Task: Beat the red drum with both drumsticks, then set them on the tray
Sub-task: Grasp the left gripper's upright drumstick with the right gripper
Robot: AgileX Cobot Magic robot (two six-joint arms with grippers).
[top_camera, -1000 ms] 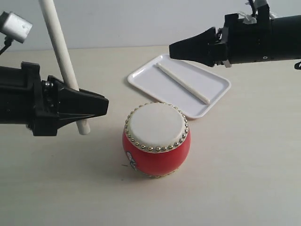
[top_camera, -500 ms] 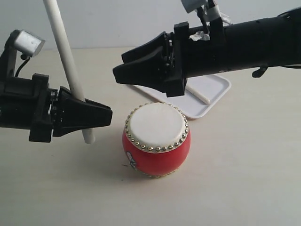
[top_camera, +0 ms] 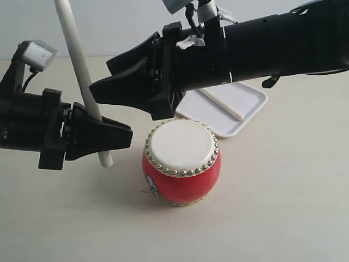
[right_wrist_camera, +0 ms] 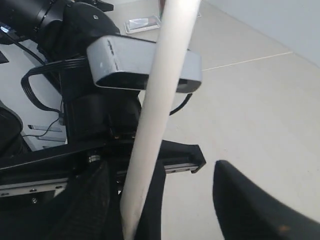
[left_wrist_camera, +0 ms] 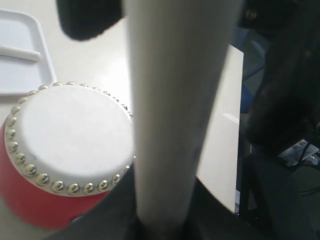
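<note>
Two cream-white drumsticks are seen near a small red drum (top_camera: 181,177), which stands on a pale table (top_camera: 283,207) with its cream skin facing up. The first drumstick (top_camera: 76,60) is clamped nearly upright in the closed left gripper (top_camera: 124,136), just beside the drum on its left in the exterior view. Its lower end is held well clear of the table. The right gripper (top_camera: 101,75) is stretched across above and behind the drum. Its jaws are held apart, and in the right wrist view this same stick is seen between them, not pinched. The second drumstick (top_camera: 221,102) is laid flat in the white tray (top_camera: 253,101), just behind the drum and to its right.
</note>
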